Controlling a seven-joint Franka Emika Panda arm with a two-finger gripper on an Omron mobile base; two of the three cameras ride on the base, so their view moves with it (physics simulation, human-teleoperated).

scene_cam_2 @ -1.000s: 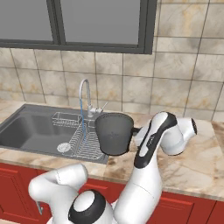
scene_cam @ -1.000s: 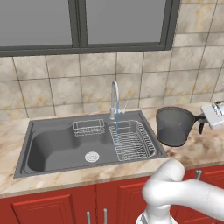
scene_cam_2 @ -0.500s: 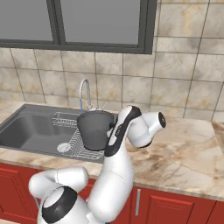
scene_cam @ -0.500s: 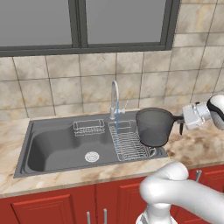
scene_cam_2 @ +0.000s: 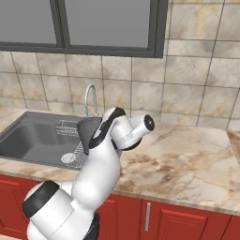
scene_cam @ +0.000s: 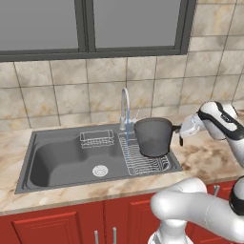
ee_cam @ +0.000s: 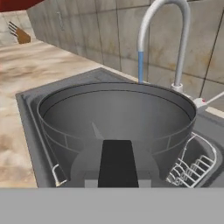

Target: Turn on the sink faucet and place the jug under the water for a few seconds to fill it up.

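Note:
The dark grey jug (scene_cam: 152,136) hangs over the right side of the sink (scene_cam: 52,162), above the wire rack (scene_cam: 143,161). My gripper (scene_cam: 181,131) is shut on its black side handle (ee_cam: 116,164), reaching in from the right. The chrome faucet (scene_cam: 125,106) stands just left of the jug, and a thin blue stream of water (scene_cam: 127,128) runs from its spout. In the hand view the water (ee_cam: 140,65) drops just behind the far rim of the jug (ee_cam: 118,113), whose inside looks dry. The arm partly hides the jug (scene_cam_2: 88,131) in the right base view.
A small wire basket (scene_cam: 96,138) hangs at the back of the basin, and the round drain (scene_cam: 99,170) is in its floor. Marble counter (scene_cam_2: 187,159) stretches to the right of the sink. A knife block (ee_cam: 19,36) sits far off on the counter.
The arm has carried the jug left from the counter, over the sink's edge and the wire rack, up close to the faucet. The water keeps running.

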